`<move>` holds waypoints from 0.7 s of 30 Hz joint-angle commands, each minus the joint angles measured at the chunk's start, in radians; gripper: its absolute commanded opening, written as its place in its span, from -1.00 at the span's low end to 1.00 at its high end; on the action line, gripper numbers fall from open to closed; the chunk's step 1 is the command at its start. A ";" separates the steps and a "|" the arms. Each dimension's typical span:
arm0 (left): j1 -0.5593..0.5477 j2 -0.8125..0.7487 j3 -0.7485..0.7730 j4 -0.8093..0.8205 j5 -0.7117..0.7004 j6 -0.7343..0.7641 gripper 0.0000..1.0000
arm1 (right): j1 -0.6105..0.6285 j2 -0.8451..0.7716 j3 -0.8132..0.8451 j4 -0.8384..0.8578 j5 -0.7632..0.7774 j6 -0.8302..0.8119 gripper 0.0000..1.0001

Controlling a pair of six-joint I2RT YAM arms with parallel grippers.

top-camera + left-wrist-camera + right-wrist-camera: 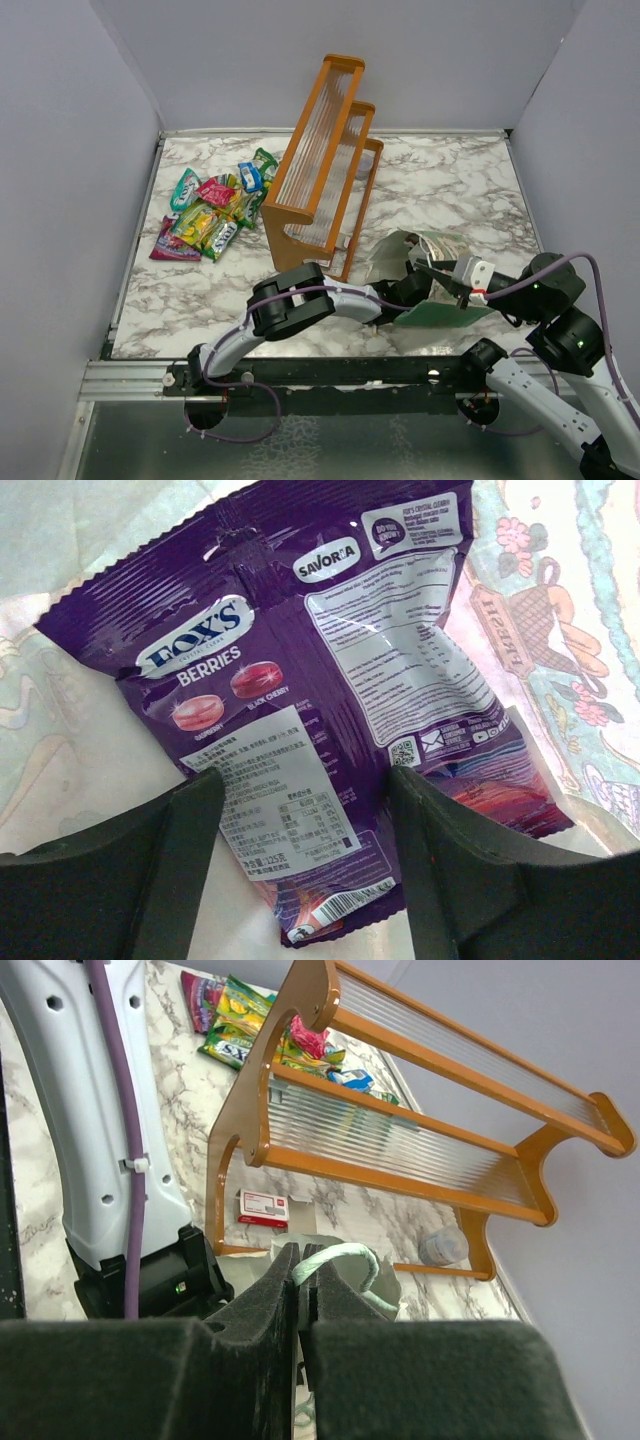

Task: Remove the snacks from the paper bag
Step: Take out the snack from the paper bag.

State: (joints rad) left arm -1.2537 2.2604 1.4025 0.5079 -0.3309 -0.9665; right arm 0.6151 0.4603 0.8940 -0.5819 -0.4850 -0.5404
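The mint-green paper bag [400, 250] lies on its side at the front right of the marble table, mouth toward the left. My left gripper [305, 865] reaches inside it. Its jaws are open, one on each side of the lower end of a purple snack packet [290, 650] that lies flat on the bag's pale inner wall [560, 630]. My right gripper [308, 1260] is shut on the bag's cord handle [345, 1255], holding the mouth up [462, 292]. Several snacks [215, 212] lie in a pile at the back left.
An orange slatted wooden rack [320, 170] stands in the middle, between the pile and the bag. Under it lie a small red-and-white box [264, 1207] and a small clear jar [443, 1246]. Grey walls enclose the table on three sides.
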 commanded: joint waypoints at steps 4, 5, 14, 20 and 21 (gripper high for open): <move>0.017 0.078 0.044 -0.026 -0.072 -0.008 -0.20 | 0.003 -0.002 0.047 0.000 -0.023 -0.010 -0.97; 0.018 0.075 0.044 -0.022 -0.073 -0.004 -0.28 | 0.003 -0.002 0.050 -0.004 -0.019 -0.011 -0.97; 0.025 -0.059 -0.081 0.042 -0.040 0.032 -0.73 | 0.003 -0.021 0.055 -0.037 0.022 -0.021 -0.97; 0.022 -0.186 -0.182 0.083 0.032 0.076 -0.79 | 0.003 -0.041 0.031 -0.034 0.107 0.005 -0.97; 0.022 -0.204 -0.193 0.077 0.045 0.078 -0.79 | 0.003 -0.044 0.027 -0.033 0.118 0.008 -0.97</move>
State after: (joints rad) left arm -1.2362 2.1574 1.2503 0.5705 -0.3420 -0.9356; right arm 0.6151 0.4351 0.9150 -0.6353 -0.4416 -0.5529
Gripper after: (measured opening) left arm 0.113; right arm 0.023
